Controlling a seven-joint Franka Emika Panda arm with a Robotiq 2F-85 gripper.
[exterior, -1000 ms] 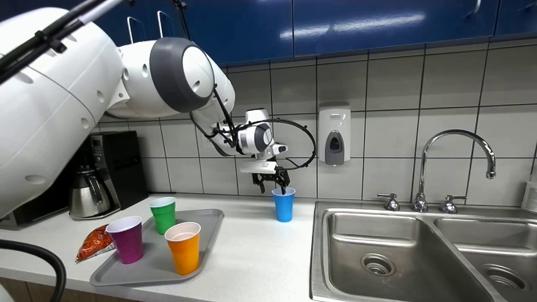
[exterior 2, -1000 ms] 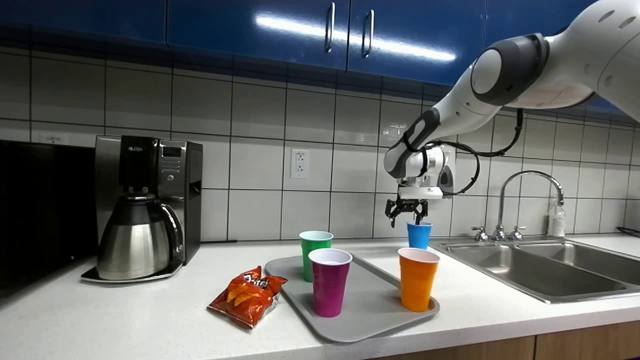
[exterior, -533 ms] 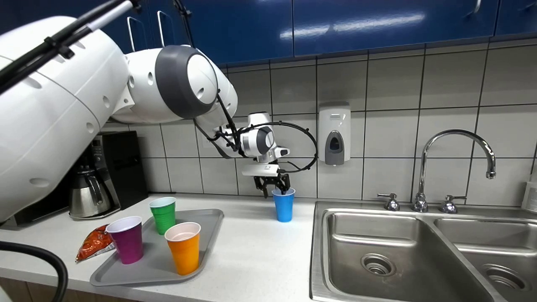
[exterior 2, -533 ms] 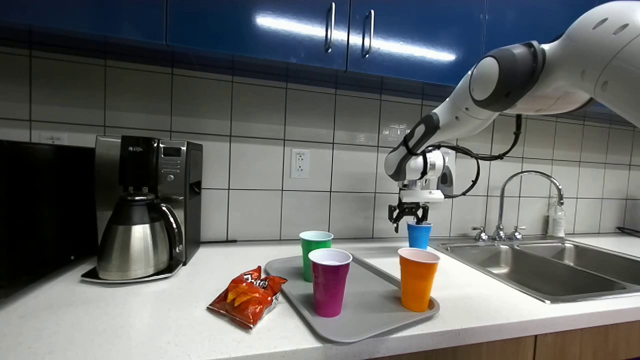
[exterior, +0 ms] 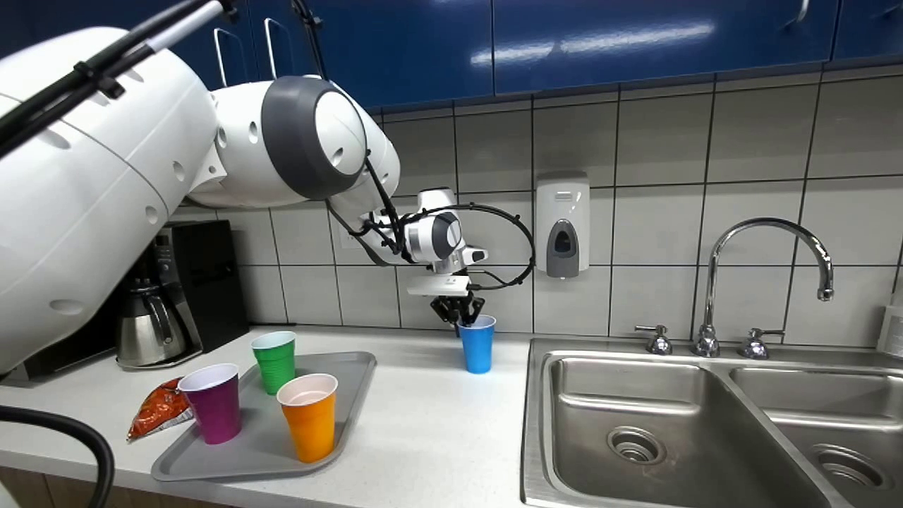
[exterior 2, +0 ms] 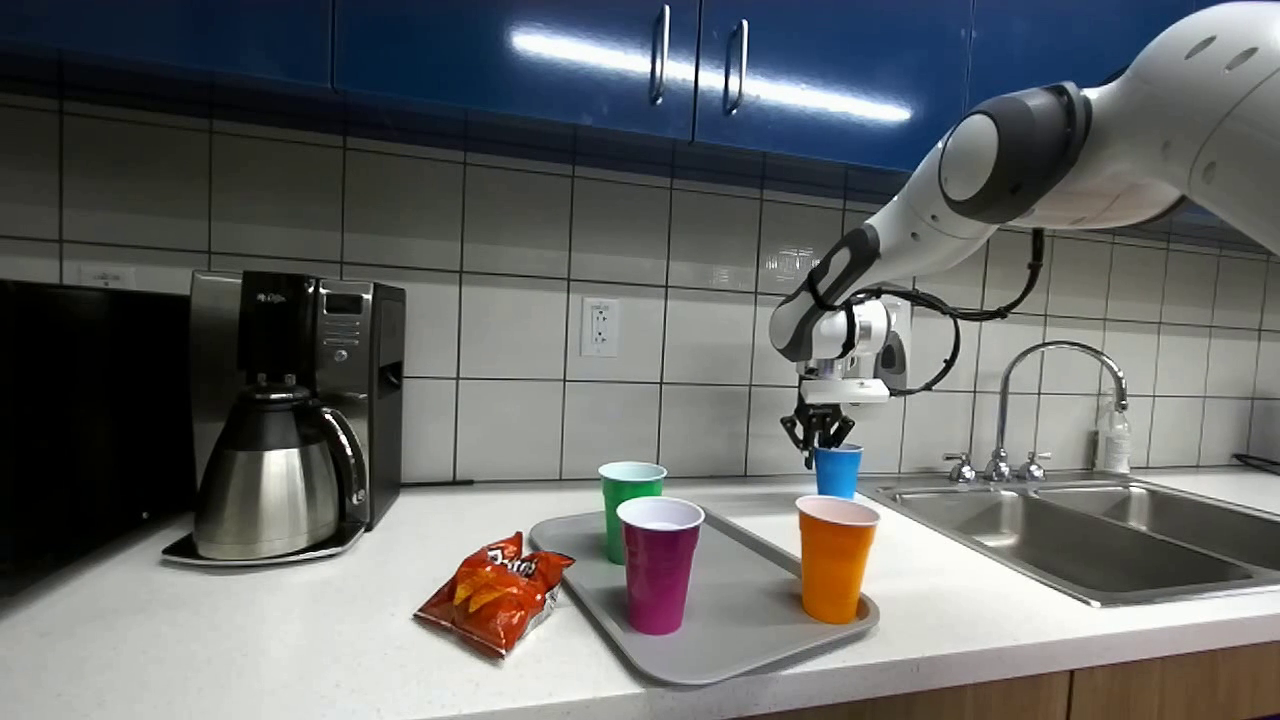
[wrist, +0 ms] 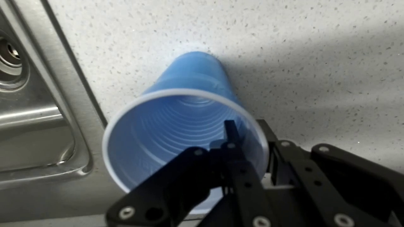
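Note:
A blue cup (exterior: pixel 478 353) stands upright on the counter beside the sink, seen in both exterior views. My gripper (wrist: pixel 246 123) points down over its rim. In the wrist view the inner finger (wrist: pixel 232 132) is inside the cup (wrist: pixel 195 75), and the outer finger (wrist: pixel 266 132) is outside the wall. The jaws are partly closed with the cup wall between them. A gap shows between the inner finger and the wall; whether the outer finger touches it I cannot tell. A grey tray (exterior 2: pixel 745 600) bears a green cup (exterior 2: pixel 630 500), a purple cup (exterior 2: pixel 660 580) and an orange cup (exterior 2: pixel 837 570).
The steel sink (exterior: pixel 536 423) with its tall faucet (exterior: pixel 712 282) lies right beside the blue cup. A soap dispenser (exterior: pixel 562 226) hangs on the tiled wall. A red chip bag (exterior 2: pixel 495 595) and a coffee maker (exterior 2: pixel 340 400) are past the tray.
The gripper came down slightly over the blue cup's rim, then its fingers drew much closer together on either side of the wall. The cups and tray have stayed put.

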